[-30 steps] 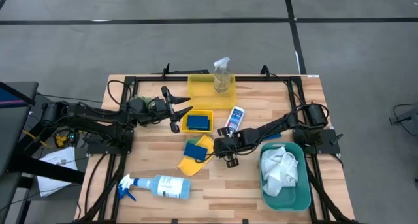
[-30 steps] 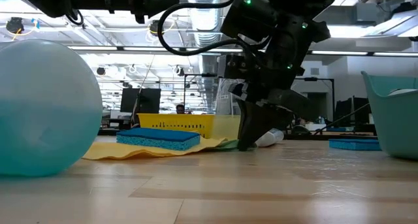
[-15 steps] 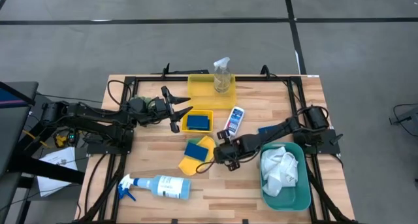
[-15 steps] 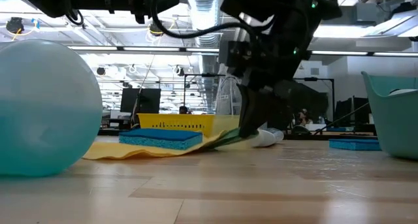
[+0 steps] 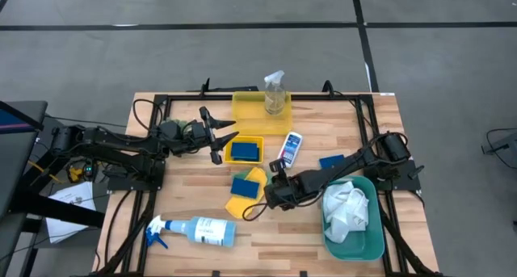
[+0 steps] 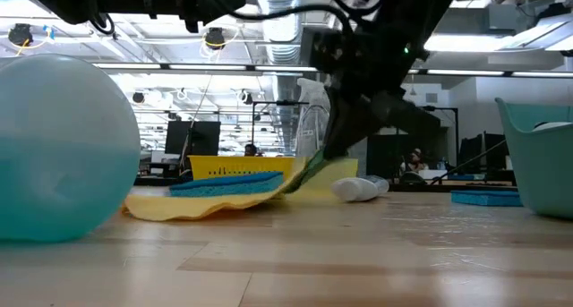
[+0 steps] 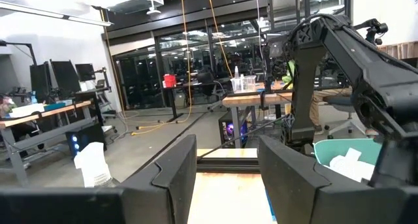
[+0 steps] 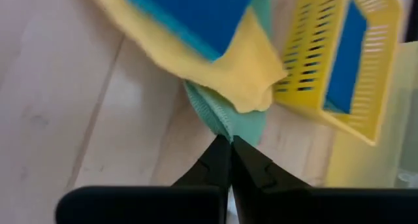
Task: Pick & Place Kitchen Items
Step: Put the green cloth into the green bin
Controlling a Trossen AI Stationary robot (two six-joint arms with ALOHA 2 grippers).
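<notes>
Since a second ago, the right gripper (image 5: 271,192) has risen a little, its fingers pinched on the green cloth (image 8: 225,116) and lifting that edge, with the yellow cloth (image 6: 201,204) and blue sponge (image 6: 228,183) tilted up near the table's middle. The left gripper (image 5: 220,143) hovers with fingers spread beside the small yellow tray (image 5: 245,139).

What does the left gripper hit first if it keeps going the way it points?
Probably nothing on the table: the left gripper is open and seems to pass above the small tray and its sponge. Depth unclear.
</notes>
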